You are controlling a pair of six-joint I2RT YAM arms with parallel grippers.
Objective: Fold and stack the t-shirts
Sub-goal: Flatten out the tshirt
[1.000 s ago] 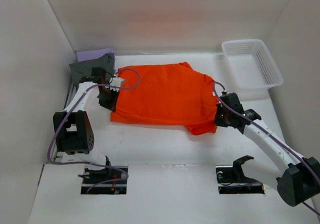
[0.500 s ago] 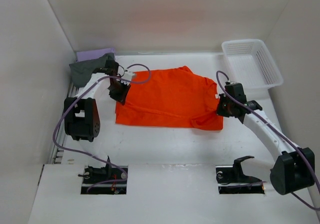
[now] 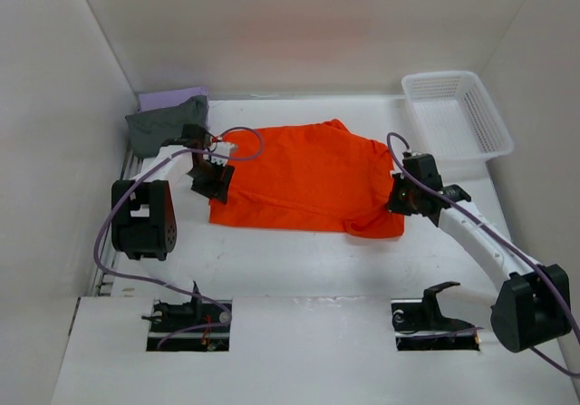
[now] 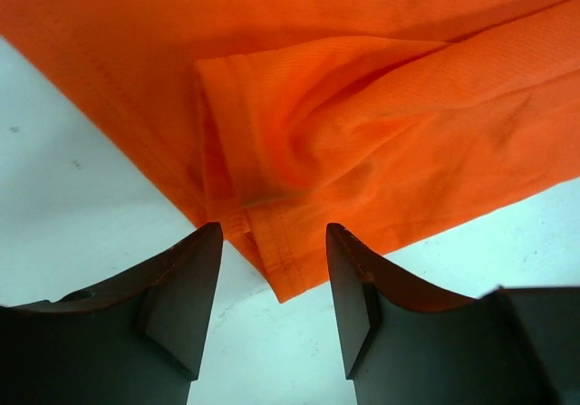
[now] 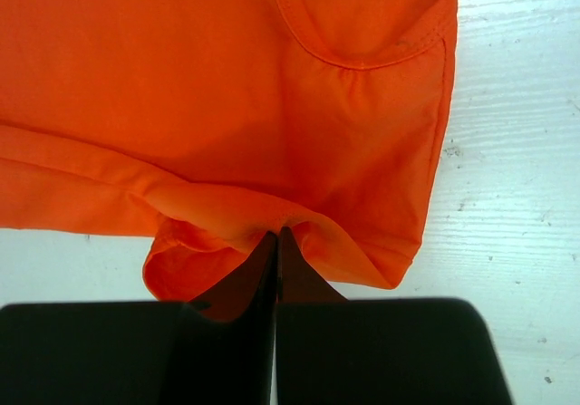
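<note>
The orange shirt (image 3: 304, 177) lies mid-fold at the middle of the tabletop (image 3: 299, 260), the left hand (image 4: 274, 242) apart just off its left corner, the right hand (image 5: 276, 242) clamped on its near right fold, which likely next needs laying flat and releasing.

An orange t-shirt (image 3: 304, 178) is laid flat in the middle, edges folded in. A folded dark grey t-shirt (image 3: 163, 124) lies partly on a lavender t-shirt (image 3: 172, 95) at far left.

Plain bright orange t-shirt (image 3: 304, 178) on a white tabletop (image 3: 299, 260); dark grey t-shirt (image 3: 163, 126) and lavender t-shirt (image 3: 174, 95) at ten o'clock; white mesh basket (image 3: 456, 115) at two o'clock
</note>
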